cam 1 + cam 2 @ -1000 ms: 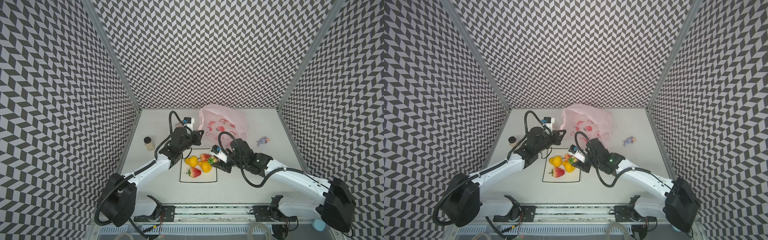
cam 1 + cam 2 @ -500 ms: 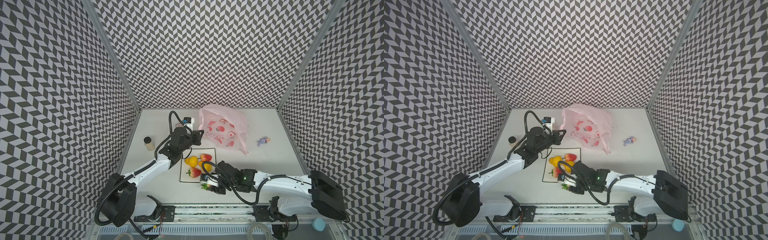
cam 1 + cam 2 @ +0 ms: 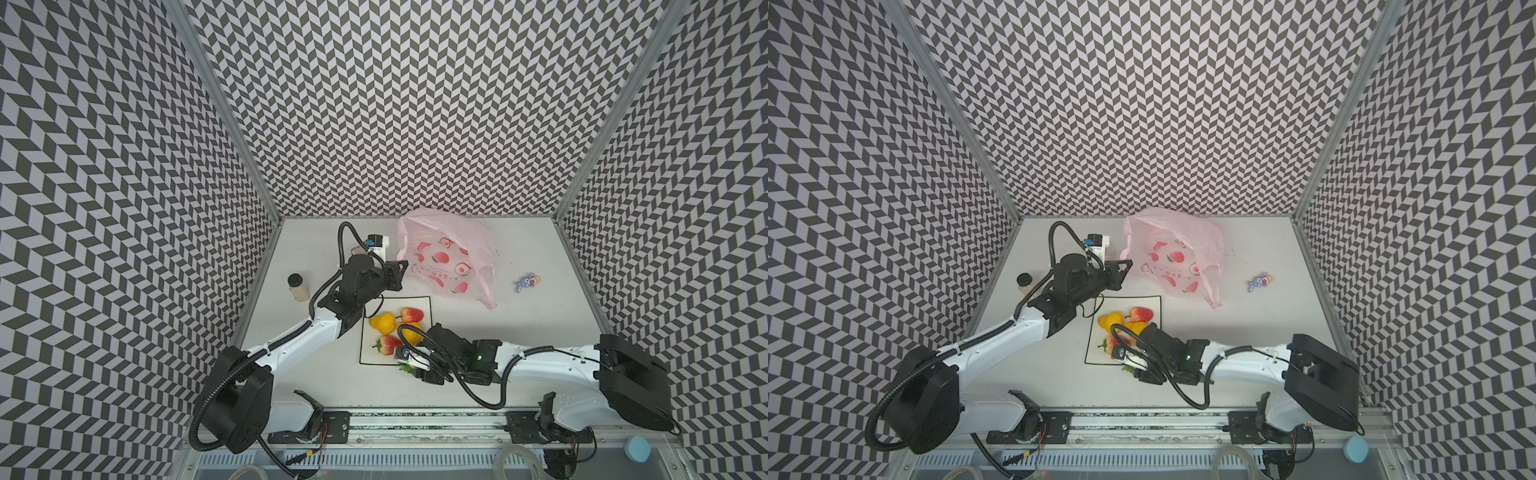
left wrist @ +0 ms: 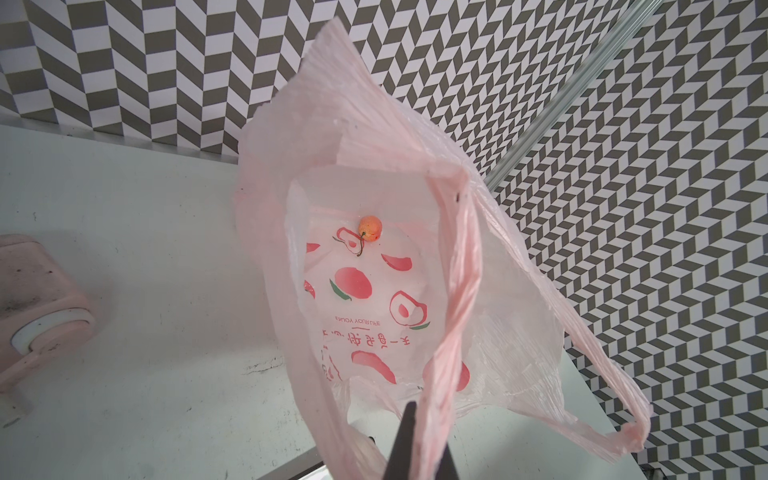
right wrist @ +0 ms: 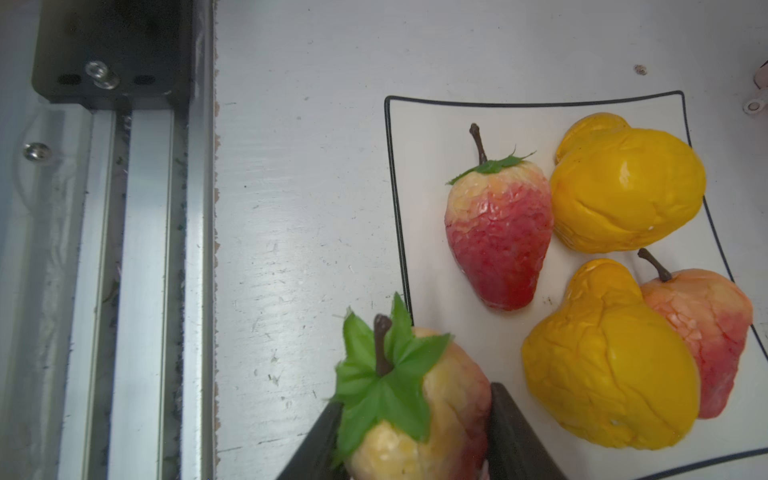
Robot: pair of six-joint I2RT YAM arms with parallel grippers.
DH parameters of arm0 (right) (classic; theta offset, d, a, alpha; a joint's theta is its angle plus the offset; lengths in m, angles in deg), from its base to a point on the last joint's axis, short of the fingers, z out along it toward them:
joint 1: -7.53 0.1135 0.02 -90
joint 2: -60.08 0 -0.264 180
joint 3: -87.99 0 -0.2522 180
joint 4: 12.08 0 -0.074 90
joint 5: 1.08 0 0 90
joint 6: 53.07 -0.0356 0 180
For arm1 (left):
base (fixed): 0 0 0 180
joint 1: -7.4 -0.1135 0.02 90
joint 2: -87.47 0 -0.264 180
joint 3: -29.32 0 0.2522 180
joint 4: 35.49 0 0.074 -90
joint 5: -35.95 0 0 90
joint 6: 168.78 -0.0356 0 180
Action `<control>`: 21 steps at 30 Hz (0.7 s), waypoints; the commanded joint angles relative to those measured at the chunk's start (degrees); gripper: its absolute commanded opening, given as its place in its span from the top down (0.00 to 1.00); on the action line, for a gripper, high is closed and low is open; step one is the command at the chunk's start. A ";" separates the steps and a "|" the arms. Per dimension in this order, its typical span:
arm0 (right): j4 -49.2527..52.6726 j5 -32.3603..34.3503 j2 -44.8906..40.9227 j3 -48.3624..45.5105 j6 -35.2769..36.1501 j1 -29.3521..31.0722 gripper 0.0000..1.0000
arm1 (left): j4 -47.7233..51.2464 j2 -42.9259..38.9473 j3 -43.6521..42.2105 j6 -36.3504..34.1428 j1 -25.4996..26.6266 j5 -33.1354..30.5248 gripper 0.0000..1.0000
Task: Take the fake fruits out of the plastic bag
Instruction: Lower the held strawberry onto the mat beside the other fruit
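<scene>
In both top views, a pink bag point(image 3: 446, 257) lies open at the back of the table. A square plate point(image 3: 360, 340) sits in front of it, holding two pears point(image 3: 383, 323) and two strawberries point(image 3: 411, 314).

The left arm bends forward. Its left gripper point(image 3: 401, 274) touches the bag's left edge. The right arm stretches low across the front. Its right gripper point(image 3: 415, 370) is at the plate's near corner and clasps a fifth fruit, the held strawberry point(image 3: 404, 367).

In the left wrist view, the jaws are fully closed on the bag's handle loop, lifting the mouth open. Inside, one small round fruit point(image 4: 370, 227) lies on the lower layer of film. A pink toy point(image 4: 37, 299) sits on the table near the bag.

In the right wrist view, the jaws stand partway open and press both sides of the held strawberry, its leaf cap facing the camera. The strawberry hangs over the plate's rim. Whether it touches the rim cannot be told.

The task looks nearly done: four fruits are on the plate and a fifth is arriving. As far as can be seen, only the round fruit is left in the bag.
</scene>
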 commanded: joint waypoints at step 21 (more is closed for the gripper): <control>-10.61 8.15 5.94 0.69 -4.02 0.28 0.45 | 0.70 -0.29 2.52 -0.01 0.71 -0.37 1.00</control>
